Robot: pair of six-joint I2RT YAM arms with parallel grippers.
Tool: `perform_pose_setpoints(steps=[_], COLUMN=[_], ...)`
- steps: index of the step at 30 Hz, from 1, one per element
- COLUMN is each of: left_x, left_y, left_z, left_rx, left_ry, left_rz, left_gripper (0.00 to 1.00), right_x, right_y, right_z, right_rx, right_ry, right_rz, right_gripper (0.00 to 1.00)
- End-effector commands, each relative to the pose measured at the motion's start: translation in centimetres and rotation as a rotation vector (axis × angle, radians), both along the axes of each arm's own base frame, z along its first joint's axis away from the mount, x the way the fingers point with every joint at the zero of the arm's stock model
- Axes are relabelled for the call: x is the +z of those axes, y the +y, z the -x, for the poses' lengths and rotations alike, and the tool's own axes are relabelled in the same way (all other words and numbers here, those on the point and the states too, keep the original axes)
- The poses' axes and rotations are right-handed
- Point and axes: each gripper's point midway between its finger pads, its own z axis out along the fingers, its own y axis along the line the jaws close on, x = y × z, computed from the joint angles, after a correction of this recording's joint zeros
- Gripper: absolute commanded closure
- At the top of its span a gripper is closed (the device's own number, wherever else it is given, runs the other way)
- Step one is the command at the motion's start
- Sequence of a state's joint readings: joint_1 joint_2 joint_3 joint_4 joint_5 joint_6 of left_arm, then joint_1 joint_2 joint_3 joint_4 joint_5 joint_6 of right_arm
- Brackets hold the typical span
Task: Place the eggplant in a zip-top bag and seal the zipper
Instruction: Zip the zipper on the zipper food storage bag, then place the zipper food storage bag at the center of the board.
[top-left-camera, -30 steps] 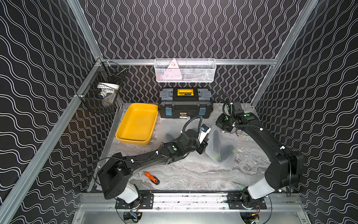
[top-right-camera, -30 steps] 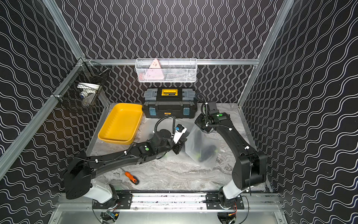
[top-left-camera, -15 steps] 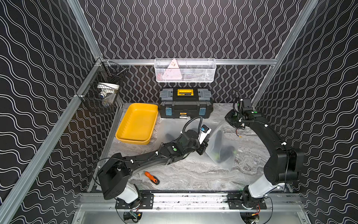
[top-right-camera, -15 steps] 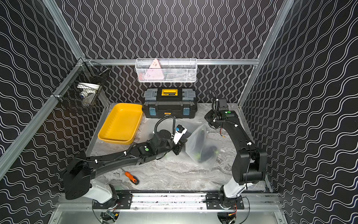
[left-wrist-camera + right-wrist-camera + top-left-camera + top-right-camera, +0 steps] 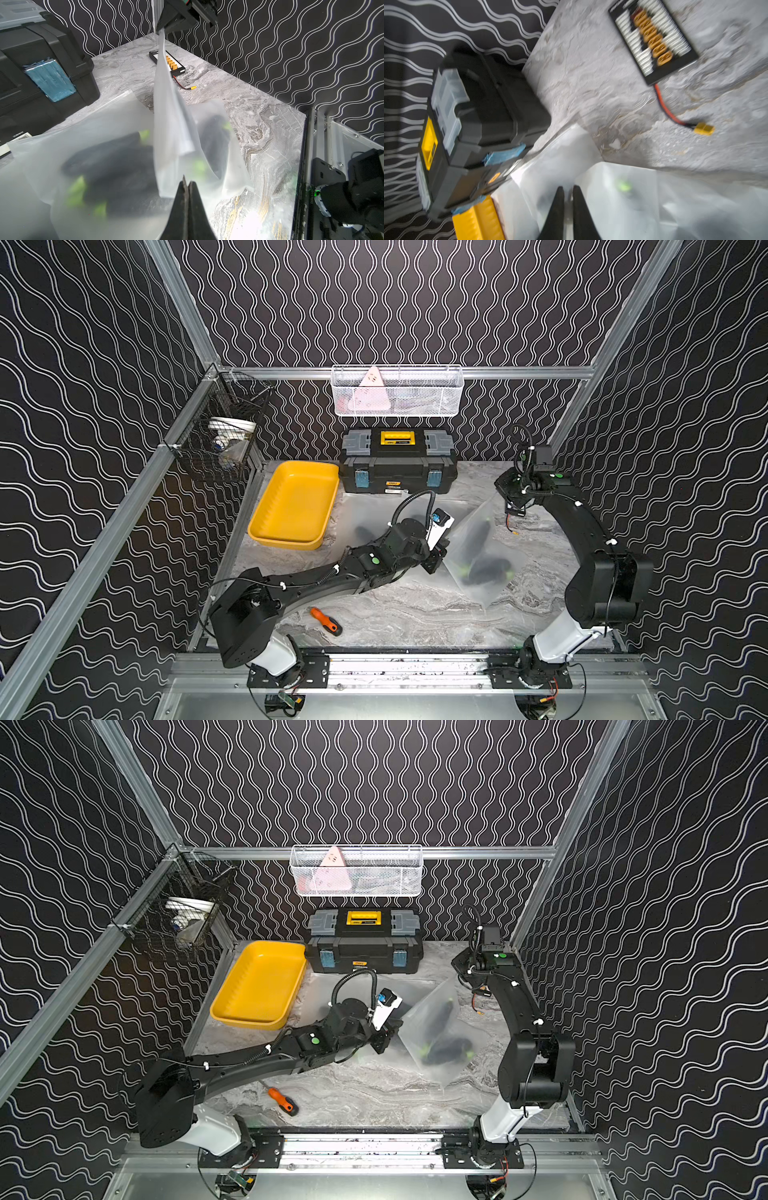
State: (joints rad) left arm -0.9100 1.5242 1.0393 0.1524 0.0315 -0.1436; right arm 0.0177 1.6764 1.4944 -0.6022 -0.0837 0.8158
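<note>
A frosted zip-top bag (image 5: 478, 547) (image 5: 436, 1036) hangs stretched by its top edge between my two grippers, and its body rests on the marble table. A dark eggplant (image 5: 488, 570) (image 5: 446, 1050) with a green cap shows through the plastic, and another dark shape lies above it. My left gripper (image 5: 436, 566) (image 5: 380, 1044) (image 5: 187, 184) is shut on the near end of the bag's edge (image 5: 166, 116). My right gripper (image 5: 505, 497) (image 5: 461, 973) (image 5: 566, 188) is shut on the far end, close to the back right corner. It appears in the left wrist view as the right gripper (image 5: 164, 29).
A second flat bag (image 5: 374, 510) lies under my left arm. A yellow tray (image 5: 295, 506) and a black toolbox (image 5: 399, 464) stand at the back. An orange screwdriver (image 5: 326, 620) lies at the front. A black connector board (image 5: 167, 62) (image 5: 652, 39) with a red lead sits below my right gripper.
My right gripper has travelled right and back along the bag's top edge, drawing it taut. My left gripper has held still on its end.
</note>
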Motion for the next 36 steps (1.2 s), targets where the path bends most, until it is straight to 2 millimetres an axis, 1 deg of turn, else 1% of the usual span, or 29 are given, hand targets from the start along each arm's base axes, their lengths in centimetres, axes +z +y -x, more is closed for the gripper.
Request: perform_pose_setpoints(steps=[1,5,6,8,9,11,12,14,15,18,20,23,26,28,30,31,33,36], left_x=[0.2,0.1,0.2,0.6,0.8,1.5,2.0,2.4,2.2,0.5,-0.5,-1.3,-1.5,-1.1,-0.4,-0.2,0.2,-0.2], left_y=[-0.2,0.0,0.2,0.6,0.7,0.9,0.8,0.4,0.0,-1.4,-1.8,-1.6,-1.3,-1.3,-1.1,-0.9,0.1,1.1], left_z=[0.1,-0.5,-0.7,-1.4,-1.8,-2.6,-2.9,-3.3,-3.3,-3.0,-3.1,-4.0,-5.5,-6.1,-6.3,-6.3,-6.8,-7.0], left_rx=[-0.008,0.026,0.041,0.076,0.093,0.117,0.123,0.118,0.101,0.035,0.031,0.074,0.135,0.157,0.176,0.192,0.257,0.310], left_ry=[0.005,0.002,-0.005,-0.033,-0.049,-0.080,-0.093,-0.108,-0.104,-0.058,-0.033,-0.042,-0.075,-0.089,-0.096,-0.096,-0.095,-0.079], left_rz=[0.009,-0.004,-0.007,-0.019,-0.031,-0.059,-0.068,-0.088,-0.101,-0.137,-0.145,-0.166,-0.221,-0.229,-0.209,-0.200,-0.189,-0.198], left_gripper=[1.00,1.00,0.95,0.63,0.56,0.51,0.45,0.36,0.35,0.34,0.32,0.31,0.31,0.32,0.32,0.31,0.31,0.31], right_x=[0.7,0.7,0.7,0.7,0.8,0.8,0.8,0.7,0.6,0.4,0.6,1.0,1.2,1.4,1.6,1.7,2.1,2.6], right_y=[-0.4,-0.2,-0.1,-0.1,0.1,0.2,0.3,0.2,0.2,0.2,0.1,-0.1,-0.7,-1.8,-3.4,-4.2,-6.4,-9.1], right_z=[-0.9,-0.9,-0.8,-0.5,-0.3,-0.1,0.1,0.2,0.3,0.3,0.2,0.3,0.6,1.0,1.6,1.9,2.6,3.5], right_rx=[-0.021,-0.014,-0.009,-0.006,0.000,0.005,0.007,0.005,0.004,0.004,0.000,-0.006,-0.031,-0.072,-0.131,-0.159,-0.240,-0.333], right_ry=[-0.035,-0.036,-0.034,-0.031,-0.035,-0.032,-0.031,-0.030,-0.027,-0.019,-0.020,-0.024,-0.027,-0.030,-0.037,-0.040,-0.054,-0.068], right_rz=[0.003,-0.012,-0.013,-0.009,-0.012,-0.014,-0.013,-0.011,-0.010,-0.010,-0.006,0.001,0.024,0.054,0.086,0.096,0.117,0.149], right_gripper=[0.89,0.89,0.89,0.88,0.88,0.88,0.88,0.88,0.88,0.87,0.86,0.86,0.86,0.87,0.88,0.88,0.88,0.88])
